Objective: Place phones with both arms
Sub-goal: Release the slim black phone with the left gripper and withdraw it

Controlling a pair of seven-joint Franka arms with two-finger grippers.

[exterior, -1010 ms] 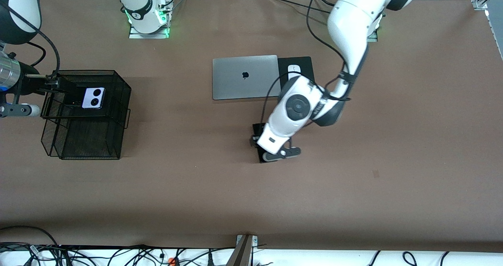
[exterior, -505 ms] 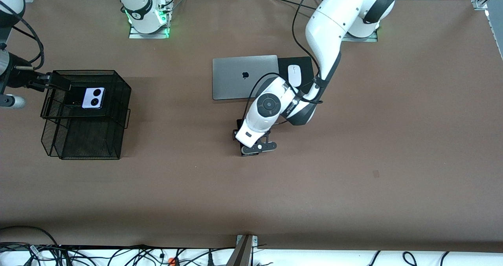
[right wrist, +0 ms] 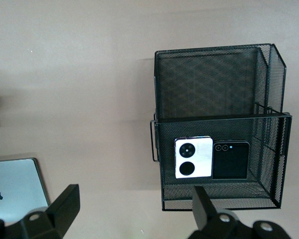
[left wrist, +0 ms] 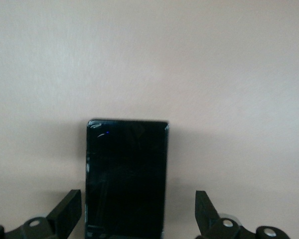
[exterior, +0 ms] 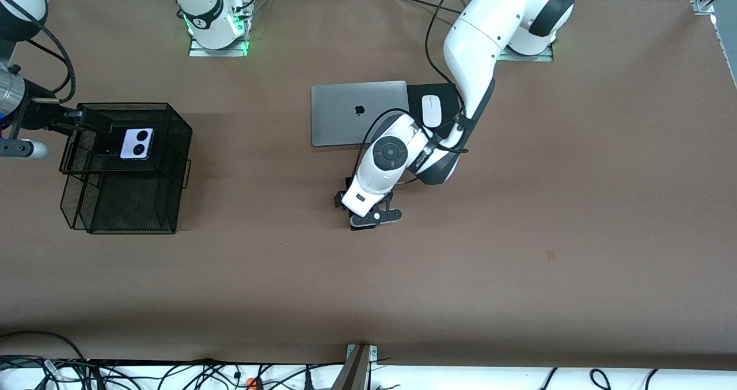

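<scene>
The long slim black phone lies flat on the brown table. My left gripper is right over it, open, with the phone between the fingers. It is close to one finger and apart from the other. In the front view the left hand covers this phone. The lavender-white phone and the black folded phone lie side by side in the upper tier of the black mesh basket. My right gripper is open and empty at the basket's edge.
A closed grey laptop lies near the table's middle, farther from the front camera than the left hand. A white mouse sits on a black pad beside it. The basket's lower tier holds nothing.
The left arm has swung toward the right arm's end of the table and slowed over the slim phone. The right hand has shifted only slightly by the basket.
</scene>
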